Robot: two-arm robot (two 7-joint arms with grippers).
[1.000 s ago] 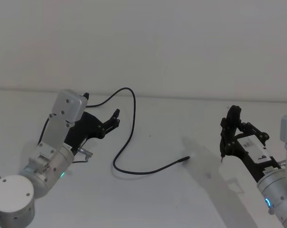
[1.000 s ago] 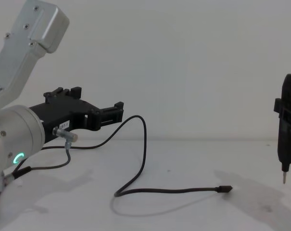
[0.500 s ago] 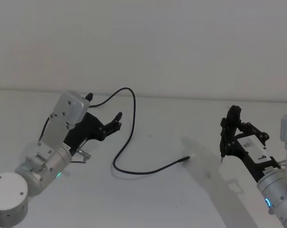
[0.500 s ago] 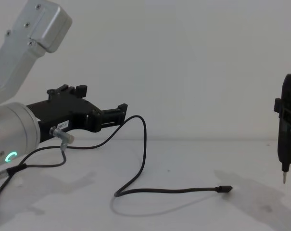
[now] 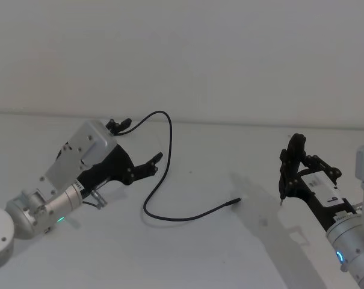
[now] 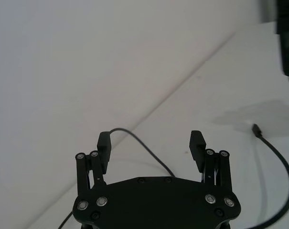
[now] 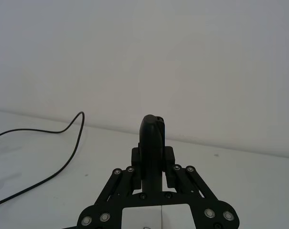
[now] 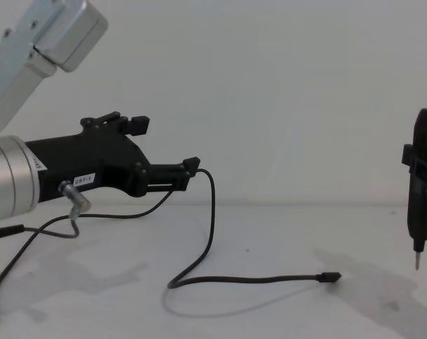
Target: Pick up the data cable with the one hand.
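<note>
The data cable (image 5: 162,112) lies on the white table (image 5: 200,259) as a long black cord. It loops up at the back, then runs forward and right to its small plug (image 5: 234,201) (image 8: 331,277). My left gripper (image 5: 138,142) (image 8: 167,145) (image 6: 150,140) hovers open just left of the cord's loop, a little above the table, with nothing between its fingers. In the left wrist view the cord curves past beyond the fingertips and the plug (image 6: 255,128) lies farther off. At the right, above the table, my right gripper (image 5: 295,167) (image 7: 153,174) is shut on a slim black tool (image 8: 425,191) with a pointed metal tip.
A short dark wire with a silver angled connector (image 8: 73,195) hangs from my left wrist. A plain white wall rises behind the table. Bare tabletop lies between the plug and the tool's tip (image 5: 281,202).
My left gripper has reached forward and right, closing in on the cable's loop. The cable and the right arm have not moved.
</note>
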